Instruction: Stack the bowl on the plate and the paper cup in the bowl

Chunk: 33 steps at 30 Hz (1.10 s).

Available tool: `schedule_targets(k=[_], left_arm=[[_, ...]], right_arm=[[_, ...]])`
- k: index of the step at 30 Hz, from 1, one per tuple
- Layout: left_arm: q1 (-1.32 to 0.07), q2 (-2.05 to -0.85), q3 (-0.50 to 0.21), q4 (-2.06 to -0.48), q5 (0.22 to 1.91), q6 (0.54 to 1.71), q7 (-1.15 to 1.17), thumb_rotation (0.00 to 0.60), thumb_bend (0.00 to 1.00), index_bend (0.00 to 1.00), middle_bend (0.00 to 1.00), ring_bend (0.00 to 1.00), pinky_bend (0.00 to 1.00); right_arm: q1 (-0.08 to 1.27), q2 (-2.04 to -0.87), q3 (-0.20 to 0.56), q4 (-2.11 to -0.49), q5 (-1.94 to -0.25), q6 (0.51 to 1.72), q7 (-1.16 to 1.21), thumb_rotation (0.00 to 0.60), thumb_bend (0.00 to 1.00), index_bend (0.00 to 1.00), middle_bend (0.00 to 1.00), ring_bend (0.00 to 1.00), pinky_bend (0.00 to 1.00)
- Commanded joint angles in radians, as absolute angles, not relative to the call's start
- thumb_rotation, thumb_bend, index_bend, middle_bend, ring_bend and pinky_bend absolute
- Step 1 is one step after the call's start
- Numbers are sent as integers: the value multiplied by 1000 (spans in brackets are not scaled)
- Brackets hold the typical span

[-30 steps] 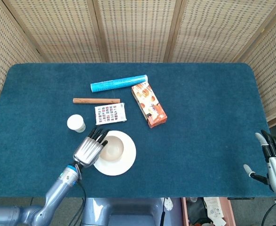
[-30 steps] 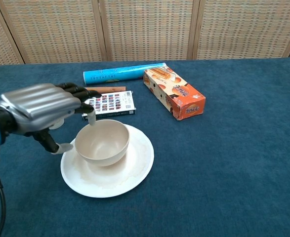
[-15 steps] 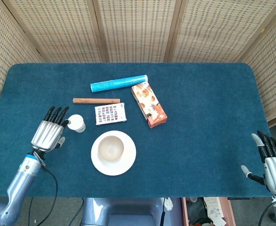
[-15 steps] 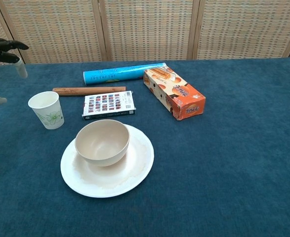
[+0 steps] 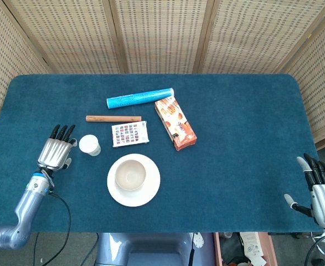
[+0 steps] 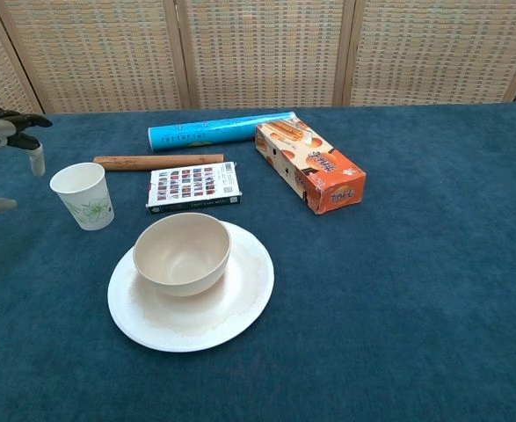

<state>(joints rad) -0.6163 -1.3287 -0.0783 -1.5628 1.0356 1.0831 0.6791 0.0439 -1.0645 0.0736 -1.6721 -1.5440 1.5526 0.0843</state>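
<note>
Left of the paper cup (image 5: 89, 144), the robot's left hand (image 5: 56, 152) hovers with its fingers spread apart and nothing held; in the chest view only its fingertips show at the frame's left edge, just beside the cup but apart from it. The right hand (image 5: 321, 188) hovers at the near right corner of the counter (image 5: 245, 138), fingers likewise apart and empty, well away from everything.

The bowl (image 5: 130, 174) already stands upright on the plate (image 5: 149, 191), slightly toward the plate's left rather than dead centre, so the first half of the task looks done. What remains is the cup, which stands upright on the blue cloth, just up and left of the plate and clear of it. The step in hand, then, appears to be the reach for the cup.

The next move likely calls for the left hand to close in from the side, wrap the cup's wall gently enough not to crush the thin paper, lift it clear of the bowl's rim, carry it a short way right and toward the robot, and lower it upright into the bowl. The card box (image 5: 129, 133) and the wooden stick (image 5: 113, 118) lie near the cup on its far side, so a sideways approach from the left keeps the fingers clear of them.
</note>
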Motion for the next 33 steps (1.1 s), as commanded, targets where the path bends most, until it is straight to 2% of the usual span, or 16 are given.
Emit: schedule_targets(k=[1, 12, 19, 33], left_arm=[[-629, -1355, -77, -1549, 1027, 1076, 699, 600, 289, 372, 0, 0, 0], [-649, -1416, -85, -1506, 996, 1076, 733, 600, 290, 388, 0, 0, 0], [-649, -1440, -81, -1473, 1006, 1085, 727, 600, 299, 477, 0, 0, 0], [-660, -1510, -87, -1382, 1018, 1099, 741, 600, 306, 541, 39, 0, 0]], right_arm=[[44, -1064, 74, -1671, -1543, 1552, 87, 600, 201, 33, 0, 0, 0], [45, -1062, 72, -1672, -1546, 1549, 88, 600, 201, 33, 0, 0, 0], [45, -1062, 72, -1674, -1545, 1549, 86, 600, 201, 33, 0, 0, 0], [43, -1062, 72, -1675, -1548, 1552, 84, 600, 201, 33, 0, 0, 0]])
